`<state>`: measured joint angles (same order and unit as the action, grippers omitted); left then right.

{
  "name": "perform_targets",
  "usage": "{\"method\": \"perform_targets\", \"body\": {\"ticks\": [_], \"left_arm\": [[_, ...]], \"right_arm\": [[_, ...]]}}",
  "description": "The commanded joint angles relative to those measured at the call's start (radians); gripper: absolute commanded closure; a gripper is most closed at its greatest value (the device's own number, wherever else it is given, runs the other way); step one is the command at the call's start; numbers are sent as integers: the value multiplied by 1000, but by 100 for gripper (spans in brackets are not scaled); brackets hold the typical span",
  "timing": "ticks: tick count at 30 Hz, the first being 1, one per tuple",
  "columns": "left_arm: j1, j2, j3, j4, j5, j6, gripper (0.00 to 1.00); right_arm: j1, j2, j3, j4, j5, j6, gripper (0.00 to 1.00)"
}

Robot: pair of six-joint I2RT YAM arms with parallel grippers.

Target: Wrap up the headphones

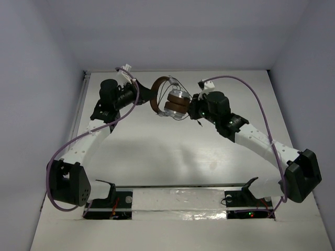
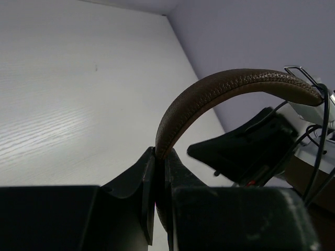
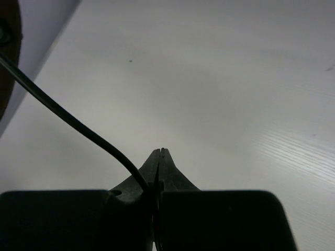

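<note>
The headphones [image 1: 172, 102] hang clear above the far part of the bench [image 1: 157, 162], touching nothing but the two pincers.

**Grip state**
- The left pincer [image 2: 159, 157], above the far part of the bench just left of the middle, is clenched on the brown headband [image 2: 225, 86]. Only the narrow tips pinch the band, near the middle of its arch.
- The right pincer [image 3: 159, 156], above the far middle of the bench and just beside the ear cups [image 1: 177, 103], is clenched on the thin dark cord [image 3: 68, 117]. The cord enters the closed jaws low on their seam.

**Hazards**
1. Loss of the headband. The tip-only hold is shallow. A hard pull on the cord likely levers the band out of the jaws, and the headphones fall to the bench.
2. Cord slip. The cord is thin and smooth. If it slides through the jaws, the winding goes slack and any turns loosen.
3. Swinging cups. The cups hang free below the band. A fast winding move probably sets them turning, and the cord misses its path.
4. Snagging. The wrist view shows cord strands running close to the metal slider at the band's end. A strand may catch there.
5. Contact. The two pincers work close together, so a wide orbit risks a collision.

The number of turns already made cannot be told, and the jack plug dangles just below the right pincer.
</note>
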<state>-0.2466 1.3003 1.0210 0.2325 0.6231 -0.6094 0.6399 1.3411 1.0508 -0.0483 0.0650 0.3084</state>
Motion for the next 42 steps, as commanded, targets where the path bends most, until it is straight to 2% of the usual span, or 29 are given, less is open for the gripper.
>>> {"method": "perform_targets", "body": {"ticks": [1,5,11,15,21,28,30,35,42], "left_arm": [[7,-41,-42,267,40,-193,100],[7,-52,-84,369,-26,-282,100],[7,-76,-139,407,-184,-346,100],[7,-82,-191,445,-288,-409,100],[-3,-61,-242,459,-393,-423,100],[-52,31,-233,470,-500,-406,100],[-66,79,-219,462,-516,-397,100],[-103,158,-193,435,-594,-386,100],[-155,243,-154,373,-735,-386,100]], "right_arm": [[-6,-40,-50,215,-171,139,100],[-6,-66,-123,332,-240,225,100],[-6,-86,-213,446,-266,342,100],[-6,-71,-268,544,-300,423,97],[-6,-20,-298,576,-324,436,91],[3,24,-316,545,-370,437,90],[3,15,-340,568,-367,439,100],[3,-32,-388,541,-329,428,100],[84,-42,-379,506,-315,399,100]]}}
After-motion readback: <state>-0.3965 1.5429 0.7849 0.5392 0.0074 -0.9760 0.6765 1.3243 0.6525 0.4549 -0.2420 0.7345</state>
